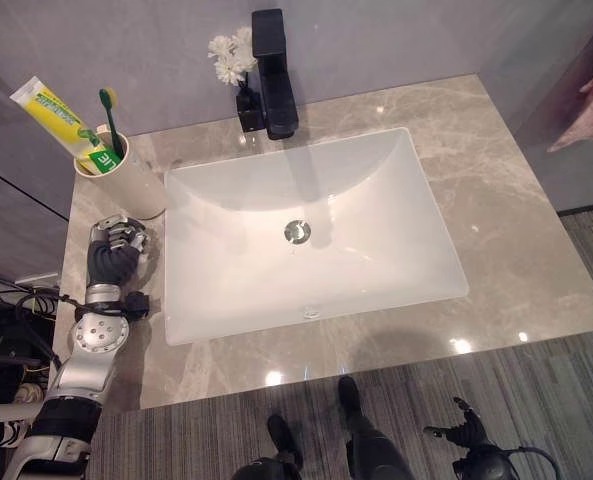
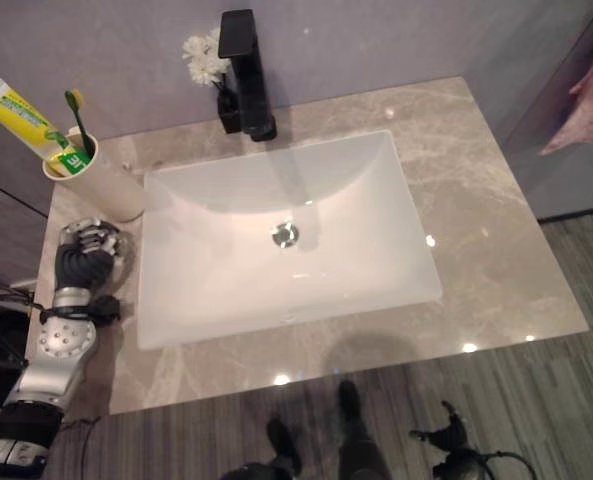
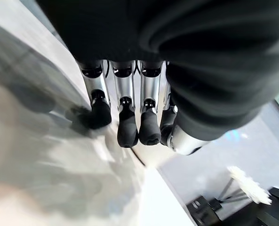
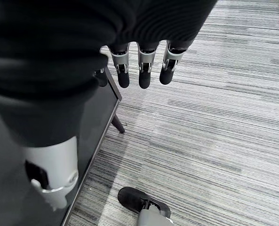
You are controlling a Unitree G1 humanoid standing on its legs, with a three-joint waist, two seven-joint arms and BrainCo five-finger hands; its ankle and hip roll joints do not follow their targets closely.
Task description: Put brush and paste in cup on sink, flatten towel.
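Towel (image 1: 588,105) cut off, brush (image 1: 109,112) half-hidden in cup (image 1: 126,175)

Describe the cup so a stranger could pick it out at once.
Start at the white sink basin set in the marble counter. At its far left corner stands the cream cup, just beyond the left hand. It alone holds a green toothbrush and a yellow toothpaste tube.
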